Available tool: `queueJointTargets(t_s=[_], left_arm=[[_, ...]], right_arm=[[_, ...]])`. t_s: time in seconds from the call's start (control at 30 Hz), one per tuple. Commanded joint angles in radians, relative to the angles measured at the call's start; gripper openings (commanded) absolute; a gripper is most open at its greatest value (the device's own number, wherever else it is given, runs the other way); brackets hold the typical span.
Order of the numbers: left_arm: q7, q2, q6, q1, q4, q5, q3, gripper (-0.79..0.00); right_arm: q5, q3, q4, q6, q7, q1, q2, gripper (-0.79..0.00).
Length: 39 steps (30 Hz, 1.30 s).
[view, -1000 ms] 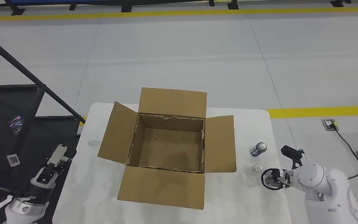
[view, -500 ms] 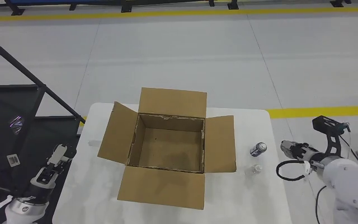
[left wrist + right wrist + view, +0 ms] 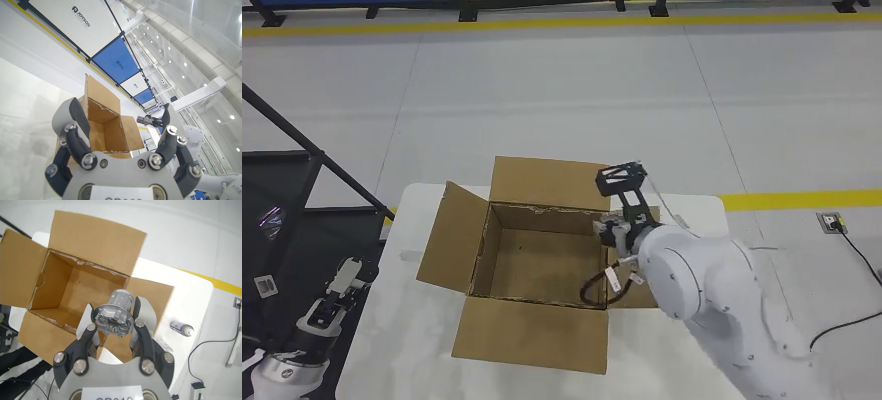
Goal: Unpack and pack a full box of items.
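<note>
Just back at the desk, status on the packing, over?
Right gripper shut on part, over box edge. Left gripper open, holding nothing. Can lies beside box, not in the way.

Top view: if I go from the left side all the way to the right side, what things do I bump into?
left gripper → cardboard box → right arm → floor socket
</note>
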Motion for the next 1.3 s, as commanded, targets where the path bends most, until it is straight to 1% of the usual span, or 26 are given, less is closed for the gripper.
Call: queueJointTargets(t_s=[0.0,0.1,0.27,0.37,0.47,0.57,0.67,1.2,1.23,1.27], left_arm=[[0.000,0.000,0.000,0.000,0.000,0.000,0.000,0.000],[0.000,0.000,0.000,0.000,0.000,0.000,0.000,0.000],[0.000,0.000,0.000,0.000,0.000,0.000,0.000,0.000],[0.000,0.000,0.000,0.000,0.000,0.000,0.000,0.000],[0.000,0.000,0.000,0.000,0.000,0.000,0.000,0.000],[0.000,0.000,0.000,0.000,0.000,0.000,0.000,0.000],[0.000,0.000,0.000,0.000,0.000,0.000,0.000,0.000],[0.000,0.000,0.000,0.000,0.000,0.000,0.000,0.000],[0.000,0.000,0.000,0.000,0.000,0.000,0.000,0.000],[0.000,0.000,0.000,0.000,0.000,0.000,0.000,0.000]], right_arm=[[0.035,-0.138,0.154,0.017,-0.016,0.097,-0.052,-0.785],[0.071,-0.264,0.327,0.046,-0.045,0.187,-0.125,-0.785],[0.181,-0.395,0.630,0.078,-0.077,0.312,-0.250,-0.785],[0.254,-0.447,0.811,0.090,-0.089,0.369,-0.325,-0.785],[0.335,-0.483,0.960,0.080,-0.080,0.404,-0.393,-0.785],[0.381,-0.508,1.074,0.068,-0.105,0.423,-0.452,-0.785],[0.431,-0.504,1.145,0.043,-0.159,0.440,-0.496,-0.785],[0.433,-0.503,1.150,0.041,-0.164,0.442,-0.499,-0.785],[0.436,-0.501,1.150,0.038,-0.173,0.438,-0.499,-0.785],[0.452,-0.487,1.156,0.022,-0.206,0.423,-0.497,-0.785]])
